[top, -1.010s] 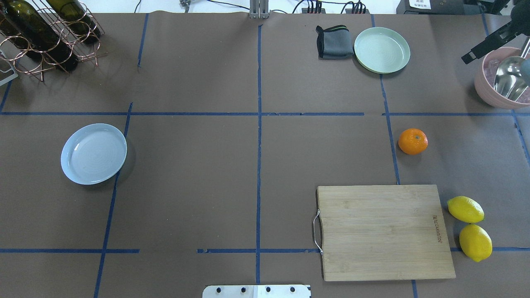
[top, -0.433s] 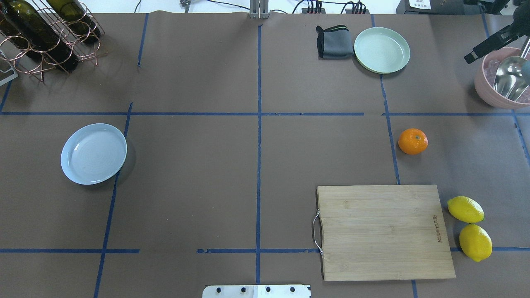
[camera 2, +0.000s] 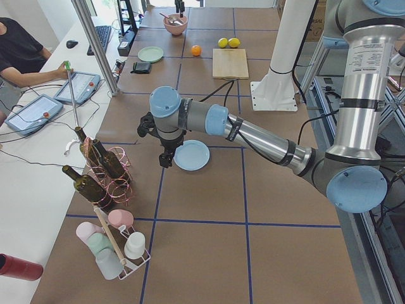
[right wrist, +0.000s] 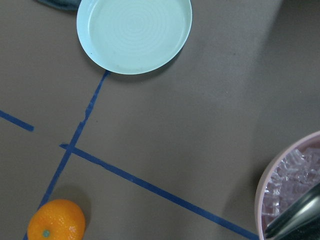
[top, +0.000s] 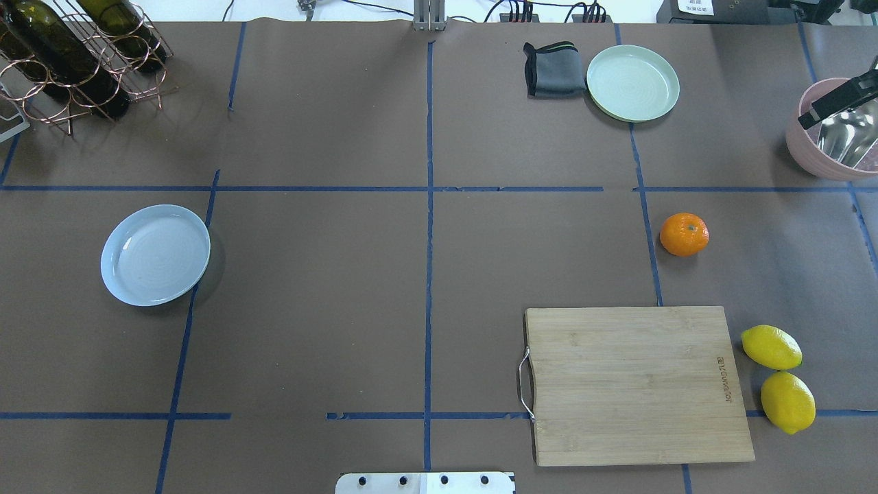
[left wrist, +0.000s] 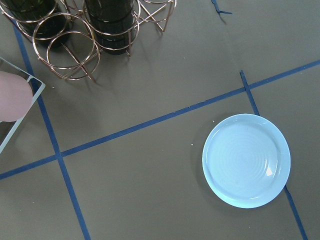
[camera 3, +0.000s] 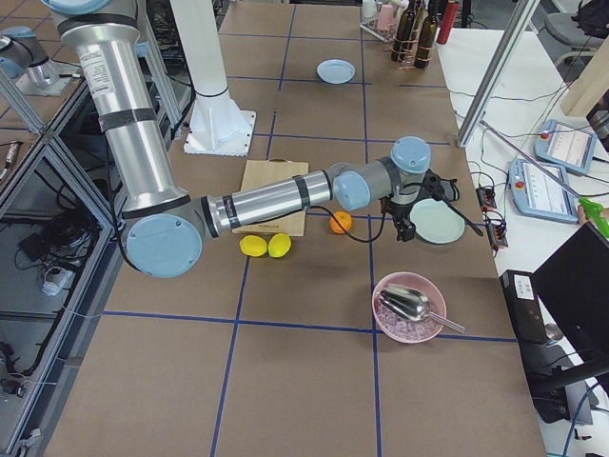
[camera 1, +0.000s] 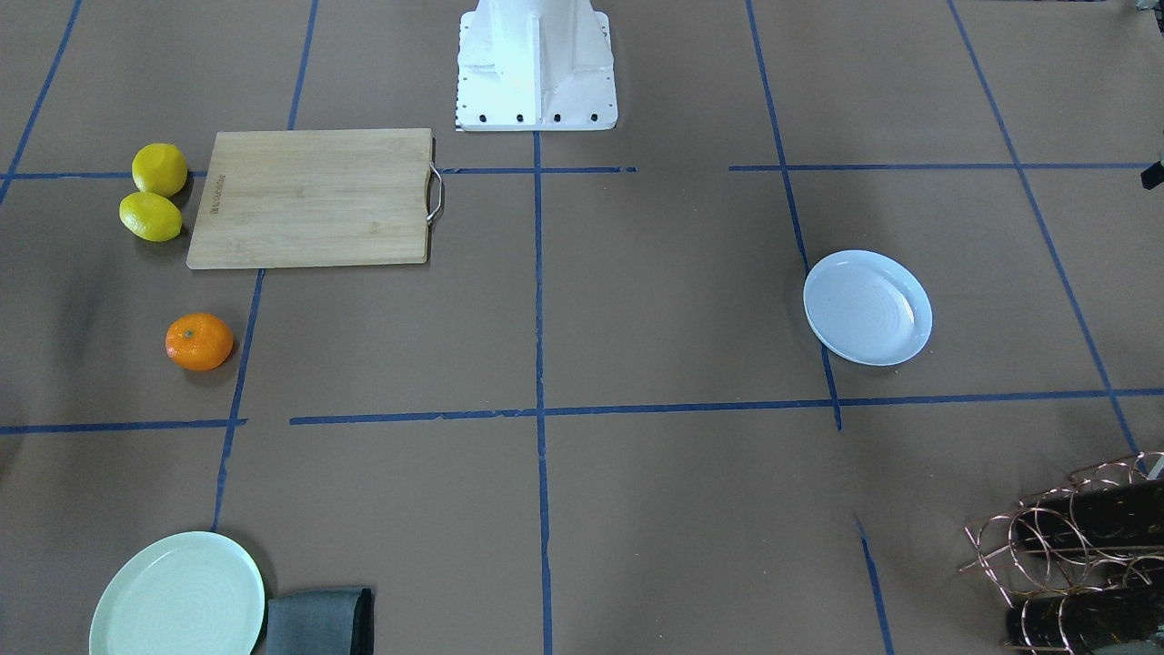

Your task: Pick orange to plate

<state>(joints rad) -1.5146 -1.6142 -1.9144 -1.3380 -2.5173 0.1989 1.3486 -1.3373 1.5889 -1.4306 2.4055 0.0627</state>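
The orange [top: 684, 234] lies on the brown table to the right of centre, beyond the cutting board; it also shows low left in the right wrist view [right wrist: 56, 220]. The pale blue plate [top: 155, 254] sits empty far to the left, and it shows in the left wrist view [left wrist: 246, 160]. My left gripper [camera 2: 163, 158] hangs above the table beside that plate. My right gripper [camera 3: 407, 228] hovers near the pink bowl. Both grippers are open.
A pale green plate [top: 632, 83] and a folded grey cloth [top: 554, 69] sit at the back right. A pink bowl [top: 801, 152] with ice and a metal scoop is at the far right edge. Cutting board [top: 634, 384], two lemons [top: 771, 347], and a bottle rack [top: 75, 55] stand around.
The black part of my right arm at the overhead view's top right has slid right and down over the pink bowl. The orange and both plates have stayed put.
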